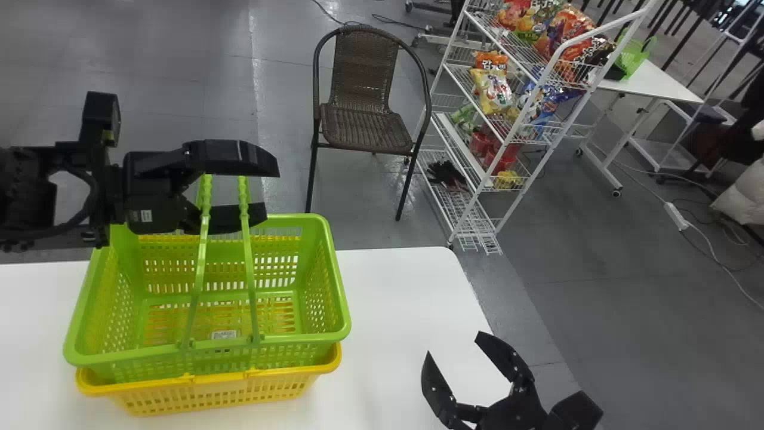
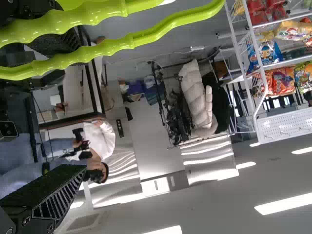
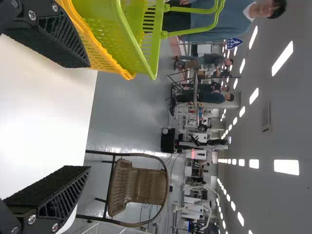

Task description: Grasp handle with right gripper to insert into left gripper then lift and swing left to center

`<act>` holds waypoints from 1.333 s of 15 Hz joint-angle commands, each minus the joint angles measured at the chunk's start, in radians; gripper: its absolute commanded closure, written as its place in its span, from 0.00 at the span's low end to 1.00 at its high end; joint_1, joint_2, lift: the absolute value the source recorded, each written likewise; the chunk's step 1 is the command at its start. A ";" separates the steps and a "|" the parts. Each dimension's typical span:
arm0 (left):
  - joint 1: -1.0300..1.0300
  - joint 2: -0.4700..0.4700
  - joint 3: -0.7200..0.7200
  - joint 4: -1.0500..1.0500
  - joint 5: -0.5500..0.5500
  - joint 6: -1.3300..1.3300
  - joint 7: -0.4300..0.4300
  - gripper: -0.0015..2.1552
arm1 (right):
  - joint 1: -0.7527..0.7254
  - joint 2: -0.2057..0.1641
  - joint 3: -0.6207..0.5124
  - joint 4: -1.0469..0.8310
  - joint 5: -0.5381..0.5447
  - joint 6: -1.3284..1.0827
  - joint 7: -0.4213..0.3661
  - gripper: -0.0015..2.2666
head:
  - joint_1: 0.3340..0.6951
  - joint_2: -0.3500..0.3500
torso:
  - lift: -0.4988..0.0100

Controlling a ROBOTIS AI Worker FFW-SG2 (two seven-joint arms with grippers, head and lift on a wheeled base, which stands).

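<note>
The two handles [image 1: 246, 233] of the green basket [image 1: 338, 280] were seen raised above it, side by side, with their grip parts running forward, away from the robot. The green basket was nested in the yellow basket [image 1: 209, 397], and this one was carried by the white surface [image 1: 406, 292]. The left gripper [image 1: 271, 192] was seen over the far middle part of the green basket, with its fingers parted. In the head view both handles were seen passing between these fingers; whether they were touched could not be told. The right gripper [image 1: 453, 345] was held at the right of the green basket, well apart from it, with its fingers also spread and nothing held. So the handles lay to the left of the right gripper and farther forward, and the left gripper was clearly the nearer one. It was judged that no move to the left, toward the handles, was needed from the right gripper before any lift.

Two handles, two baskets and two grippers were counted. Beyond the green basket, one chair [image 1: 367, 125] was seen and, to the right of that, one rack [image 1: 458, 146].
</note>
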 commanded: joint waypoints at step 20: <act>-0.164 0.011 0.052 0.038 0.059 0.094 0.001 0.03 | -0.003 0.000 0.006 0.010 0.000 0.006 0.000 0.02 | 1.00 0.00 | 0.98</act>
